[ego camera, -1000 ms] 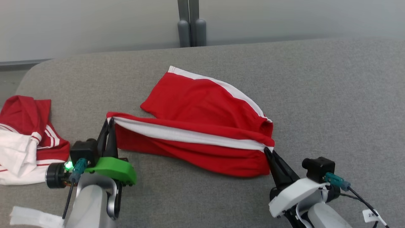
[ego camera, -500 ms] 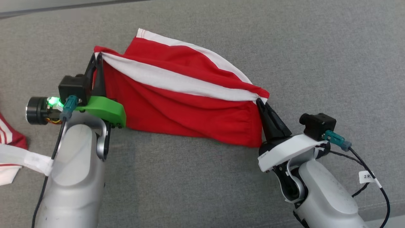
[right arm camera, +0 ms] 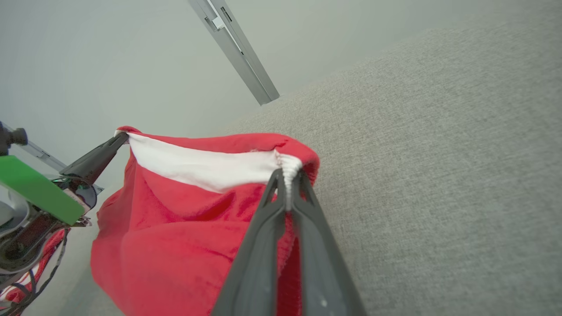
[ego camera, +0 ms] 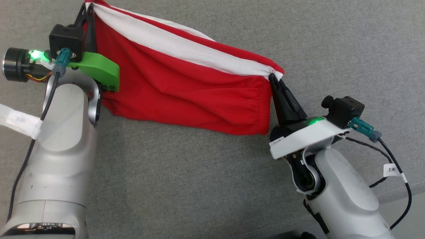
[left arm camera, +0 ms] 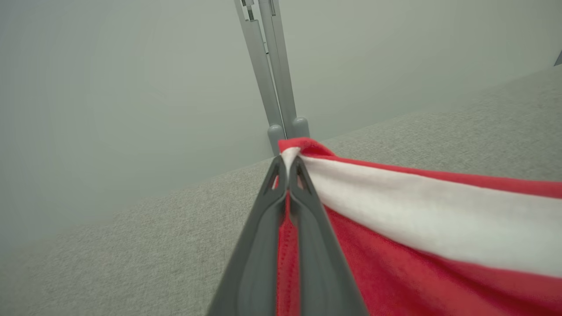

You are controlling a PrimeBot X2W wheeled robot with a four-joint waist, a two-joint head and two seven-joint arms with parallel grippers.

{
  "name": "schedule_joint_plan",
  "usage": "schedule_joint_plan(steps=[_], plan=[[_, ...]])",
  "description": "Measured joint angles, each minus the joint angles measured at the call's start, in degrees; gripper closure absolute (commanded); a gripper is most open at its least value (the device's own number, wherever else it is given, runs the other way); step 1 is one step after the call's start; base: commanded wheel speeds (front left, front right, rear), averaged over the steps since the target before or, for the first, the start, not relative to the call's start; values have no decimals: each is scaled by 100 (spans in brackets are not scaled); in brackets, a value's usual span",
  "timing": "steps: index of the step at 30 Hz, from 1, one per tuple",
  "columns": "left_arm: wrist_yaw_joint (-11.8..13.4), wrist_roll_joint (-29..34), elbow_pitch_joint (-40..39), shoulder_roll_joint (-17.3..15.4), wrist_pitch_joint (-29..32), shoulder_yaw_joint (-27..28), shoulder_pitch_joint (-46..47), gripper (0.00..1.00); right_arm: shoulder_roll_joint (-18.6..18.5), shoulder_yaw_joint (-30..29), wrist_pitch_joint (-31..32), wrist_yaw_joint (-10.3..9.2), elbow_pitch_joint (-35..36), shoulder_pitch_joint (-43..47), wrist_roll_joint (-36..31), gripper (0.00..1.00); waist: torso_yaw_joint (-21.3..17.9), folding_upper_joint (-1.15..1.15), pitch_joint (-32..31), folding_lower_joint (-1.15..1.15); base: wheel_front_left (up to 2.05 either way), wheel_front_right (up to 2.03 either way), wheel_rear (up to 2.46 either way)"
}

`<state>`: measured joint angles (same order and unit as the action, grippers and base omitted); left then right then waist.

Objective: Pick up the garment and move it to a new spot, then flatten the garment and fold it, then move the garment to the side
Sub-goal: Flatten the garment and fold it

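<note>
I hold garment [ego camera: 186, 89], long axis left-right, between left end effector [ego camera: 87, 9] and right end effector [ego camera: 273, 77], both clamped on it.

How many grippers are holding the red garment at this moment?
2. The left gripper is shut on the far left corner of the red garment; the right gripper is shut on its right corner.

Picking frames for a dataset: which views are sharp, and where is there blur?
Head view: sharp, evenly lit, soft shadow under the garment. Left wrist view: left gripper blurred close to the lens, wall hazy. Right wrist view: right gripper soft too, grey surface sharper farther off.
</note>
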<state>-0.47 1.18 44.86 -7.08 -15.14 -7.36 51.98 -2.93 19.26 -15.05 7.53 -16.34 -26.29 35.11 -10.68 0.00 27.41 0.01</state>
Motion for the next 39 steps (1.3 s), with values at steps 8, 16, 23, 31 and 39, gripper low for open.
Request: schedule_joint_plan(steps=[8,16,23,31,39], plan=[[91,31,442,-62,0,-79,270,100,3,-25,0,-1,172,-93,-146,100,-206,0,196,0,0,0,0],[157,-79,734,-76,0,-94,330,0,3,-92,0,0,318,-98,-465,0,-248,0,253,0,0,0,0],[201,-220,746,16,0,-78,245,0,4,-345,0,-1,371,8,-854,0,-156,0,114,0,0,0,0],[141,-437,1430,131,0,-56,35,0,3,-723,0,-1,343,383,-1116,0,-55,0,-228,0,0,0,0],[200,-593,2359,136,115,14,5,0,3,-893,0,-1,261,597,-1161,0,-36,0,-522,0,0,0,0]])
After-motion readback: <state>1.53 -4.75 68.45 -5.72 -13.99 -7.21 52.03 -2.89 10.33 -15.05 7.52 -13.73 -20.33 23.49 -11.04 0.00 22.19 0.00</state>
